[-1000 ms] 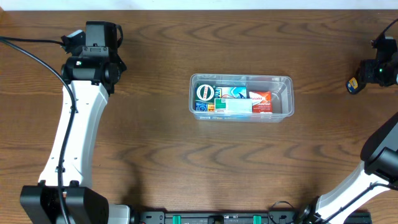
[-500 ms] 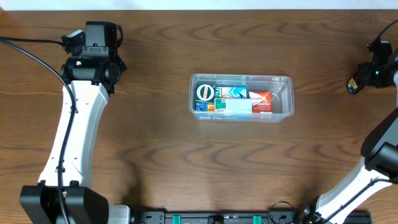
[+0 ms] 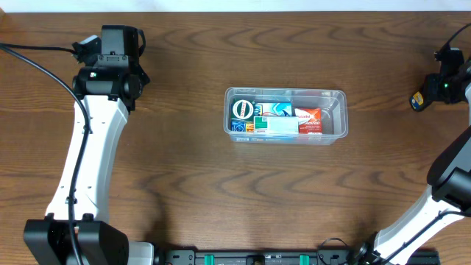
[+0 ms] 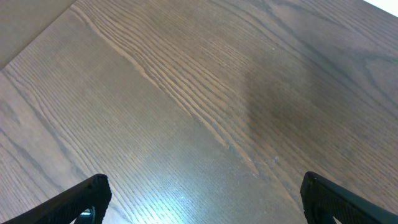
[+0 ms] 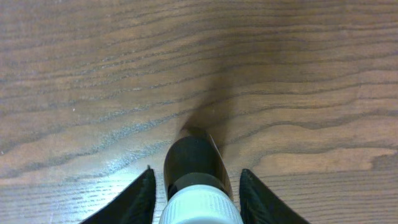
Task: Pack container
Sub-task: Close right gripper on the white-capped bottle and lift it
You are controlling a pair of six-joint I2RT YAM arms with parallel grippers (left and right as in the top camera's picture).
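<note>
The clear container (image 3: 335, 96) sits mid-table with several small boxes (image 3: 274, 119) packed in its left and middle part. At the far right edge, a small dark bottle with a white cap (image 5: 193, 155) stands on the wood; from above the bottle (image 3: 416, 101) shows blue and yellow. My right gripper (image 5: 196, 169) straddles it, and a thin gap still shows on each side between finger and bottle. Far to the left, my left gripper (image 4: 204, 179) is wide open over bare wood, with nothing between its fingers (image 4: 93, 190).
The wooden table's far edge (image 3: 235, 9) runs close behind both grippers. The left arm (image 3: 88, 154) stretches along the left side. The right arm (image 3: 450, 191) comes up the right side. A black rail (image 3: 257, 258) lines the near edge.
The right gripper's jaws have narrowed around the bottle and the gripper has shifted slightly down. The left arm and the container are unchanged.
</note>
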